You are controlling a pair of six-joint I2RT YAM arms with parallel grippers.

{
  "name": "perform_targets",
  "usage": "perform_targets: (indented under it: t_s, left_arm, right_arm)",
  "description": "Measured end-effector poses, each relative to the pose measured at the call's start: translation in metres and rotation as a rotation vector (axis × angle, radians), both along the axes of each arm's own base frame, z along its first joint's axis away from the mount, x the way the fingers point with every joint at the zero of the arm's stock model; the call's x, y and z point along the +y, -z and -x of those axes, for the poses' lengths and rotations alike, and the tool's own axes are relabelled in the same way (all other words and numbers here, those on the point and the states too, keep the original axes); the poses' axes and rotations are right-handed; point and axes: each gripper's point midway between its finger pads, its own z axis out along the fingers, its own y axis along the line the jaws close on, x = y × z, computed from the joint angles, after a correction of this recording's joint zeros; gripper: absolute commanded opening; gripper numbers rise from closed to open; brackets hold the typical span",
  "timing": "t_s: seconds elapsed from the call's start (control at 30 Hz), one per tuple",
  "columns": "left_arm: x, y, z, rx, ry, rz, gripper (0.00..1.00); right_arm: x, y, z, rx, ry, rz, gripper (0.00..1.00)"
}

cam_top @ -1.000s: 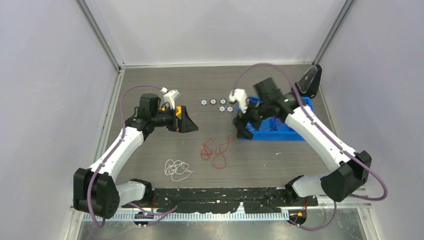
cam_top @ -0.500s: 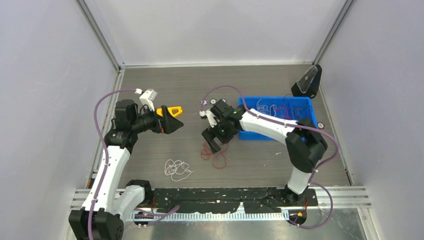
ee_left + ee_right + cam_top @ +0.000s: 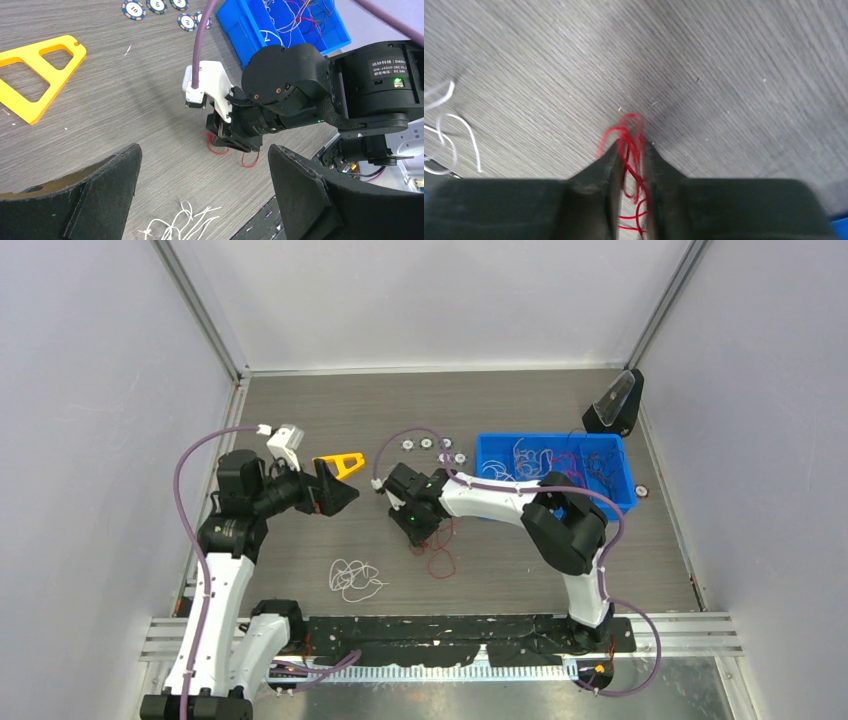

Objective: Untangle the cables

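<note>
A loose tangle of red cables (image 3: 438,558) lies mid-table, and its upper end runs under my right gripper (image 3: 420,530). The right wrist view shows that gripper (image 3: 631,150) low on the table, its fingers pinched on several red cable strands (image 3: 629,131). A separate clump of white cables (image 3: 355,578) lies nearer the front, also visible in the left wrist view (image 3: 180,225). My left gripper (image 3: 335,495) hovers to the left, jaws wide apart and holding nothing (image 3: 204,155). It faces the right gripper (image 3: 232,142) and the red cables (image 3: 217,149).
A blue bin (image 3: 610,502) at the right holds more thin cables. A yellow triangle (image 3: 340,462) lies by the left gripper. Several poker chips (image 3: 430,445) sit behind the right gripper. A black wedge-shaped object (image 3: 615,405) stands at the far right.
The right gripper swung from the blue bin leftwards, came down onto the red cables and closed on them. The left arm drew back to the left, its gripper still open.
</note>
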Motion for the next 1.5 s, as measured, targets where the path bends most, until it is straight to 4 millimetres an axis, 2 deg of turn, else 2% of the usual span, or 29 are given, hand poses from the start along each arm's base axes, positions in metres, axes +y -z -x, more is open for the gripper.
perform_targets:
  t_s: [0.03,0.13,0.23,0.27,0.37,0.5,0.57,0.67,0.9,1.0,1.13,1.27,1.4,1.5]
  left_arm:
    - [0.000,-0.001,0.001,-0.004,0.000,-0.001,0.98]
    - [0.000,-0.002,0.003,-0.013,0.001,-0.002,0.98]
    - [-0.001,-0.002,0.003,-0.017,0.007,0.002,0.97]
    - [-0.001,-0.002,0.003,-0.017,0.011,0.005,0.96]
    - [-0.004,-0.004,0.001,-0.022,0.029,0.017,0.96]
    - [-0.007,-0.006,-0.004,-0.032,0.049,0.030,0.96]
    - [-0.009,-0.007,-0.005,-0.037,0.060,0.035,0.96]
    - [-0.010,-0.006,-0.009,-0.039,0.071,0.041,0.96]
    - [-0.012,-0.001,-0.015,-0.020,0.084,0.048,0.96]
    - [-0.013,-0.001,-0.016,-0.016,0.087,0.050,0.96]
    - [-0.013,-0.001,-0.017,-0.013,0.092,0.052,0.96]
    - [-0.014,-0.001,-0.019,-0.018,0.101,0.057,0.96]
    - [-0.015,-0.001,-0.020,-0.016,0.106,0.059,0.96]
    - [-0.015,0.000,-0.021,-0.015,0.106,0.059,0.96]
  right_arm:
    - [-0.002,0.001,0.000,-0.002,-0.007,0.006,0.07]
    - [-0.006,-0.010,0.000,-0.019,-0.044,0.001,0.06]
    - [-0.017,-0.049,0.000,-0.059,-0.101,-0.055,0.06]
    - [-0.021,-0.071,-0.002,-0.086,-0.119,-0.097,0.06]
    - [-0.040,-0.152,-0.012,-0.215,-0.146,-0.259,0.05]
    - [-0.096,-0.269,-0.037,-0.444,-0.089,-0.432,0.05]
    - [-0.122,-0.312,-0.047,-0.528,-0.047,-0.468,0.05]
    - [-0.152,-0.367,-0.054,-0.628,-0.004,-0.507,0.05]
    - [-0.191,-0.457,-0.052,-0.800,0.069,-0.549,0.05]
    - [-0.211,-0.474,-0.057,-0.853,0.127,-0.521,0.05]
    - [-0.234,-0.464,-0.066,-0.845,0.194,-0.449,0.06]
    - [-0.248,-0.427,-0.074,-0.770,0.235,-0.370,0.05]
    - [-0.254,-0.387,-0.078,-0.681,0.250,-0.312,0.05]
    - [-0.257,-0.365,-0.081,-0.633,0.257,-0.281,0.05]
